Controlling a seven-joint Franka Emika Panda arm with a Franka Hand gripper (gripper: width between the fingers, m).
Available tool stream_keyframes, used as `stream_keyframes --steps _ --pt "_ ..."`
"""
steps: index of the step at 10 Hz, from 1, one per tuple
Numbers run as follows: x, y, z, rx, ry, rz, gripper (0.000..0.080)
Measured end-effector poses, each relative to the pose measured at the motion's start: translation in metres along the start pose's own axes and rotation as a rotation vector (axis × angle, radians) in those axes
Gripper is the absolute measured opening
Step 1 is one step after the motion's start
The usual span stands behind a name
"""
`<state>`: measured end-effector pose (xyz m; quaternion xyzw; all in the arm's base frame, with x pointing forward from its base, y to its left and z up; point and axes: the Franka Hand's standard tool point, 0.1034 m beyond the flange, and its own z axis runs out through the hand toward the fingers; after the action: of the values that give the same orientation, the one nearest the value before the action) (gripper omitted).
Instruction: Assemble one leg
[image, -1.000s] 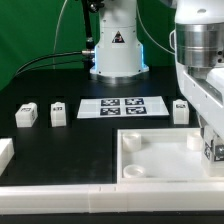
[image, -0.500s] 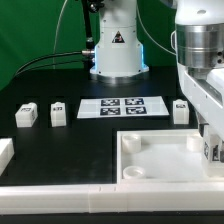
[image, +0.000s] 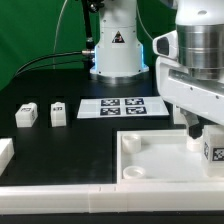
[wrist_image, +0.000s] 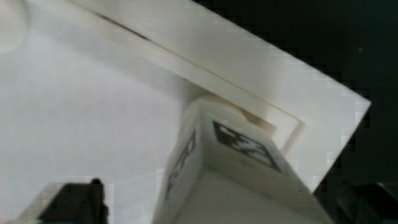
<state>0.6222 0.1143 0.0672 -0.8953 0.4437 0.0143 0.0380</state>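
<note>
A leg (image: 213, 152), a stubby white block with a square marker, stands at the right near corner of the big white tray-like piece (image: 160, 172). My gripper (image: 206, 142) hangs over it, with one dark finger (image: 196, 133) just to its left in the exterior view. In the wrist view the leg (wrist_image: 240, 150) stands between my fingers against the tray's rim (wrist_image: 231, 60). One fingertip (wrist_image: 75, 200) is apart from the leg, so the gripper (wrist_image: 217, 205) looks open around it. Two more legs (image: 27, 114) (image: 58, 112) lie on the exterior view's left.
The marker board (image: 122, 106) lies mid-table in front of the arm's base (image: 116, 50). A long white bar (image: 90, 190) runs along the near edge. Another white part (image: 5, 152) sits at the exterior view's far left.
My hand has turned in place over the tray. It now hides the leg that stood behind the tray at the right. The leg at the corner stays put.
</note>
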Motion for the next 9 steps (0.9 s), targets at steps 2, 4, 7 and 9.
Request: stream_keyframes --steps 2,4,7,9 --pt "-0.0011 -0.0007 -0.0001 -0.005 0.004 -0.224 0.0648" --pt "-0.0022 -0.0013 0.0001 -0.011 0.010 -0.461 0.0648" --pt "-0.0022 -0.0015 0.0003 -0.030 0.024 -0.775 0.0648" --pt "-0.0012 -0.0010 0.0002 -0.032 0.023 -0.893 0.0648"
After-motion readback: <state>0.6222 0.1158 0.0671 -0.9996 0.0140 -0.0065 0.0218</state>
